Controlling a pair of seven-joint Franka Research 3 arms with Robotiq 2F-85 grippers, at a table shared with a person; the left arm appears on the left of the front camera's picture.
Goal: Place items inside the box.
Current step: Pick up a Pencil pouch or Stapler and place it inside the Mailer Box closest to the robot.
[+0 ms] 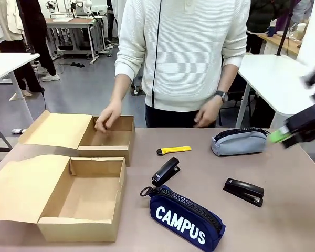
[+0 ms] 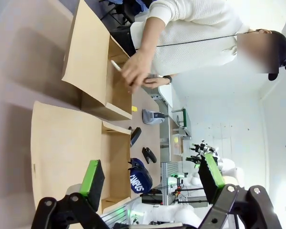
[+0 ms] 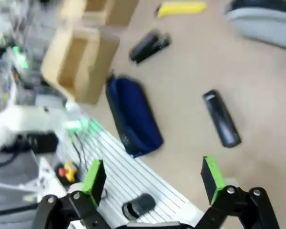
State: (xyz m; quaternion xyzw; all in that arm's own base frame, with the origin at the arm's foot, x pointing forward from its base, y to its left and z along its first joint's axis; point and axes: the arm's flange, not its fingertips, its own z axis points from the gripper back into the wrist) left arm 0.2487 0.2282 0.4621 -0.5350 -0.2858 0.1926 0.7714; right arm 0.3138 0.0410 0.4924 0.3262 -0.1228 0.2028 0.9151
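Here the right end effector [image 3: 153, 175] is seen with its two green-padded fingers spread wide and nothing between them. It is held above the bench [image 1: 294, 220] near the robot's right-hand edge and is blurred in the front view. Ahead of it, just beyond one fingertip in the right wrist view, the first black stapler [image 3: 221, 119] is laid flat on the bench, and ahead of the other finger the navy pencil case [image 3: 133, 117] lettered "CAMPUS" is found. Farther out from this end effector the second black stapler [image 3: 149, 46] is seen, then the yellow utility knife [image 3: 181, 8], while the grey pencil case [image 3: 264, 24] is set at the far corner of that view. In the front view the grey pencil case lies just beside the end effector, on the robot's left of it. All five items are on the bench, outside the boxes; the second black stapler lies near the zip end of the navy pencil case. The left end effector [image 2: 151, 177] is likewise spread, with nothing gripped. Ahead of it two open cardboard boxes are seen side by side, the near box [image 2: 115, 162] just beyond its fingertips and the far box [image 2: 118, 95] past that, both with their lids folded open. The person's hand [image 2: 136, 71] is lowered into the far box, well apart from both end effectors, and the person's other hand [image 1: 207, 115] is held above the far edge of the bench.
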